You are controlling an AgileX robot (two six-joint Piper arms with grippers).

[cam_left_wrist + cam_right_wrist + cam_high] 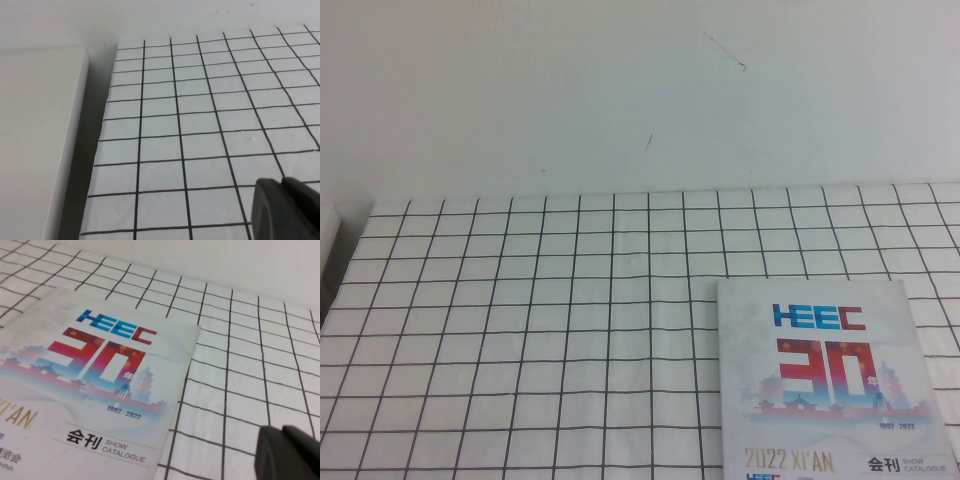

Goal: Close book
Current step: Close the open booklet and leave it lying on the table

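Note:
The book (pixel 830 385) lies flat and shut on the gridded cloth at the front right, its pale cover facing up with "HEEC 30" printed on it; its near edge runs out of the high view. The right wrist view shows the same book (pixel 90 375) lying beside my right gripper (pixel 282 431), which hovers over bare cloth, shut and holding nothing. My left gripper (pixel 282 182) is over the cloth near the table's left edge, far from the book, also shut and holding nothing. Neither arm appears in the high view.
A white cloth with a black grid (pixel 540 330) covers the table. A white wall (pixel 620 90) rises behind it. A white panel (pixel 40 140) stands off the cloth's left edge, with a dark gap between them.

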